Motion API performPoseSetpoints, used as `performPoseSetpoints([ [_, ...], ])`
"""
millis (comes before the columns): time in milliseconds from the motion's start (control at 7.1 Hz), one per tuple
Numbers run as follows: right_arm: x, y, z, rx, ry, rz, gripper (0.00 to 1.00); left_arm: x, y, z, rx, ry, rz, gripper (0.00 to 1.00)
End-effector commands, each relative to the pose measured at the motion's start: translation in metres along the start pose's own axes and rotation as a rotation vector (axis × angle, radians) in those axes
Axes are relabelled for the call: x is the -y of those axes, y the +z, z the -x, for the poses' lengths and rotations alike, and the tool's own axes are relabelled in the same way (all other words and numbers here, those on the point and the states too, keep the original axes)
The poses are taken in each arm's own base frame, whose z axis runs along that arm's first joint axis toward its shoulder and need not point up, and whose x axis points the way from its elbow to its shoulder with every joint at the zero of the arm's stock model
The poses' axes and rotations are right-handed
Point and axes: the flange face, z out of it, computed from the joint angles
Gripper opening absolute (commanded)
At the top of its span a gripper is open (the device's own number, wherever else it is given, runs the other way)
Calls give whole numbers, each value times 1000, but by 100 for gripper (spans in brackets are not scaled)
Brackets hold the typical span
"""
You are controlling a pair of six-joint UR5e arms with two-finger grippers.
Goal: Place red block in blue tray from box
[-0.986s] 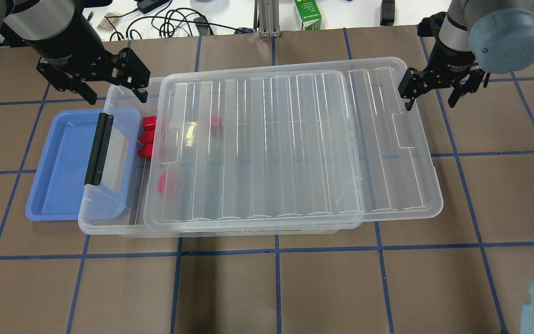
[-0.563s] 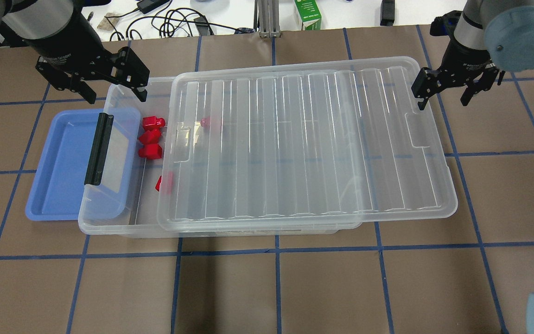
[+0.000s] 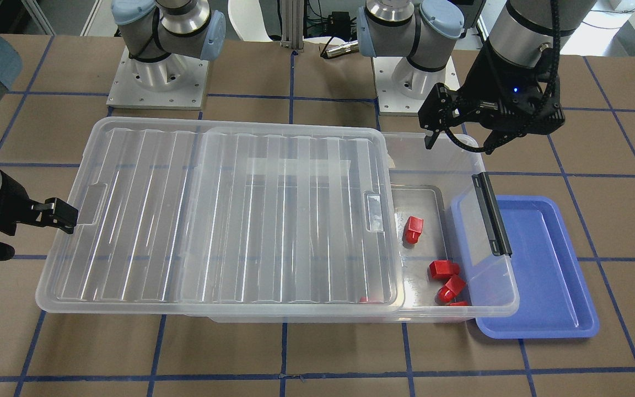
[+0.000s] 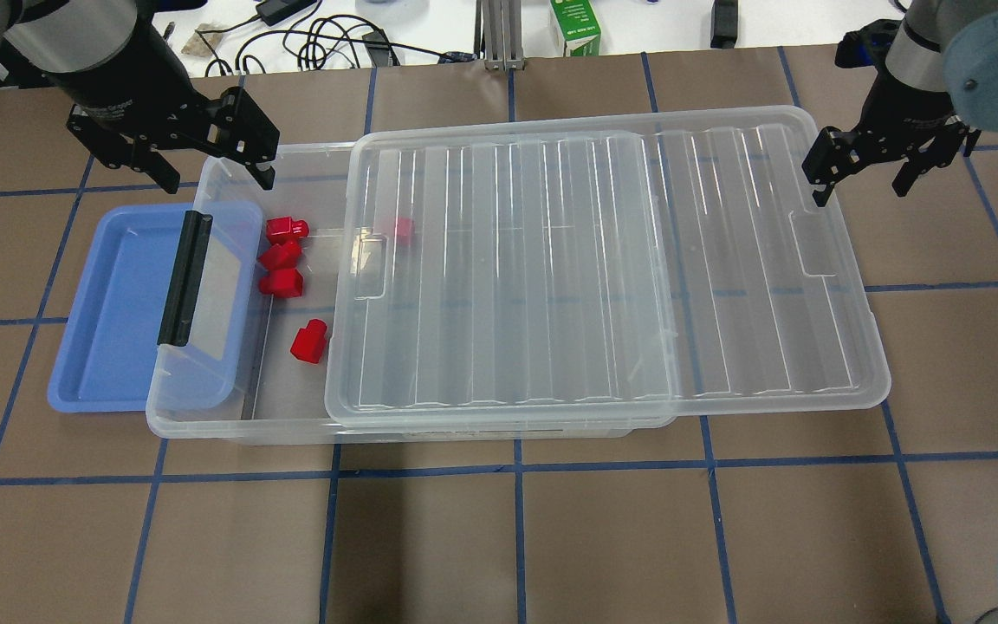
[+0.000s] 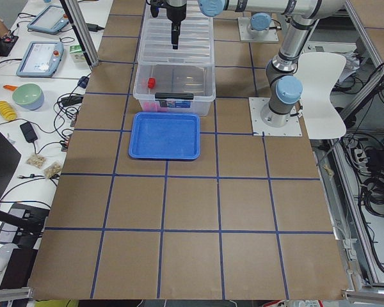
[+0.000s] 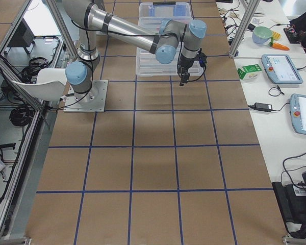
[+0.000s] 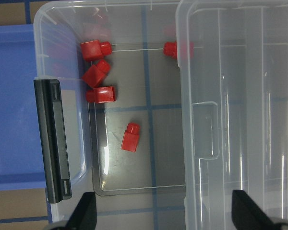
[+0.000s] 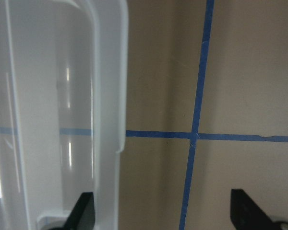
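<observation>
The 1 box (image 4: 204, 426) sits in the middle of the table. Its 1 ribbed lid (image 4: 603, 269) has slid further toward the robot's right than it lay a second ago, so the opening at the latch end is wider. My reading is that the uncovering step is nearly done and the pick can start. A block that was half under the lid's edge now lies fully in the open. The 1 blue tray (image 4: 109, 303) lies at that same end, on the robot's left. In the overhead view the box's latch flap with its black bar (image 4: 183, 277) overlaps the tray's near side, and no block is in the tray yet. Of the 2 grippers, the right gripper (image 4: 860, 178) is at the lid's far end with its fingers apart. One finger is at the rim and nothing is clamped. The left gripper (image 4: 215, 169) hangs over the box's back corner by the opening, spread wide and empty. I count 5 red blocks (image 4: 281, 254), all inside the box. 3 are clustered by the latch end and 1 is still under the lid's edge. The last is 1 lone red block (image 4: 308, 340), apart from the cluster on bare floor, and it looks the easiest to take.
</observation>
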Motion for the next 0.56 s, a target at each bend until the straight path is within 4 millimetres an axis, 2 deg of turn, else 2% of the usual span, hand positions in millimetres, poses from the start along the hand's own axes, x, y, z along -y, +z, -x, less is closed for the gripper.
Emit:
performPoseSetpoints([
  [0, -1, 0, -6, -9, -3, 3, 100, 0, 0, 0, 0, 0, 0, 100],
  [282, -1, 0, -7, -26, -16, 10, 100, -6, 7, 1, 11, 25, 22, 100],
  [423, -2, 1, -7, -25, -17, 11, 100, -3, 21, 5, 5, 24, 37, 100],
])
